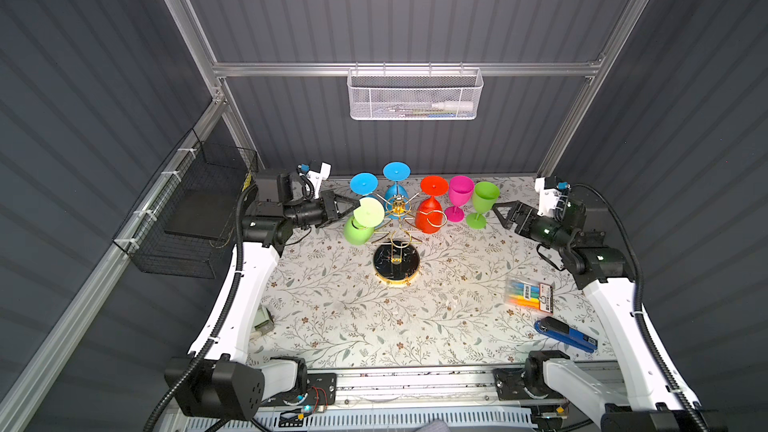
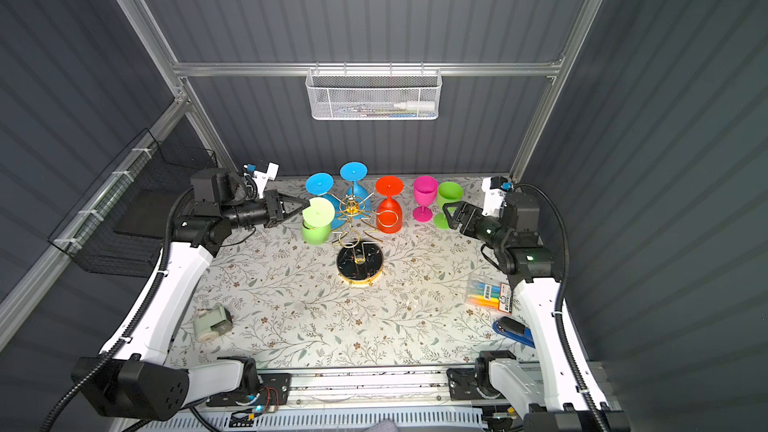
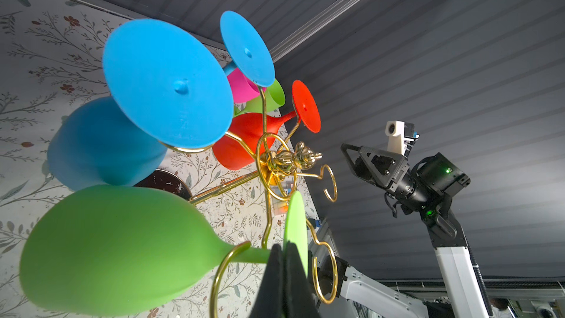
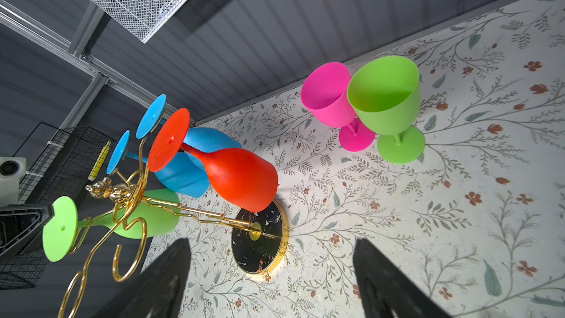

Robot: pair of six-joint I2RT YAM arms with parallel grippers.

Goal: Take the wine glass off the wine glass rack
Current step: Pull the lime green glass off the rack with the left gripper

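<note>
Left claw: mine, pinched shut on the foot disc of the lime wine glass.
Wine glass: hangs bowl-down in a loop on the left side of the gold wine glass rack.
Right claw: mine, jaws wide apart, empty, beside the upright green glass.

White links, black joints, ribbed black cables on both arms.
</note>
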